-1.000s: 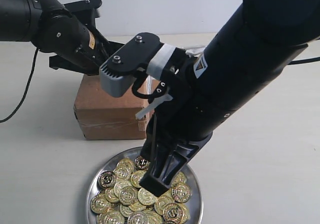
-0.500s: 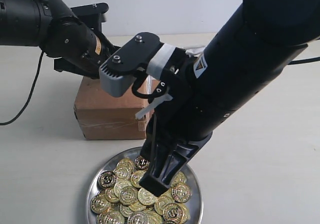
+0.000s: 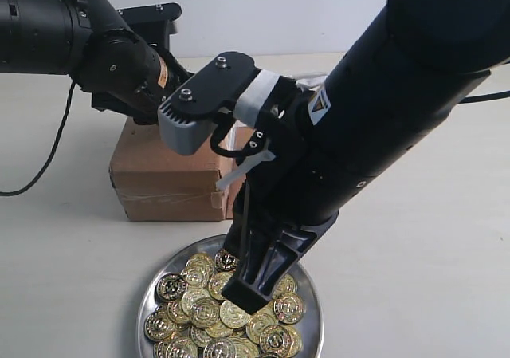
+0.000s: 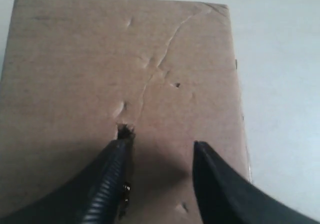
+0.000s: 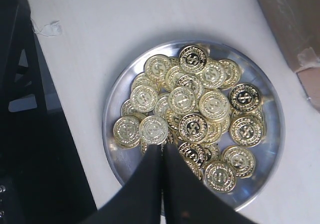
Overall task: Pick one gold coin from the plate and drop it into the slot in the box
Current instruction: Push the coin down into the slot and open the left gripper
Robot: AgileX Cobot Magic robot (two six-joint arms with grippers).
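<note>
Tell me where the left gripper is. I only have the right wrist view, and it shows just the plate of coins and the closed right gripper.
Observer: The left gripper hangs over the top of the box, jaws open.
Operator: Find the slot for me.
Observer: The slot is a small ragged dark cut in the box top, right at the tip of one left finger.
Operator: Say whether it holds a coin.
Observer: The gap between its fingers shows what looks like a coin on edge in the slot.
</note>
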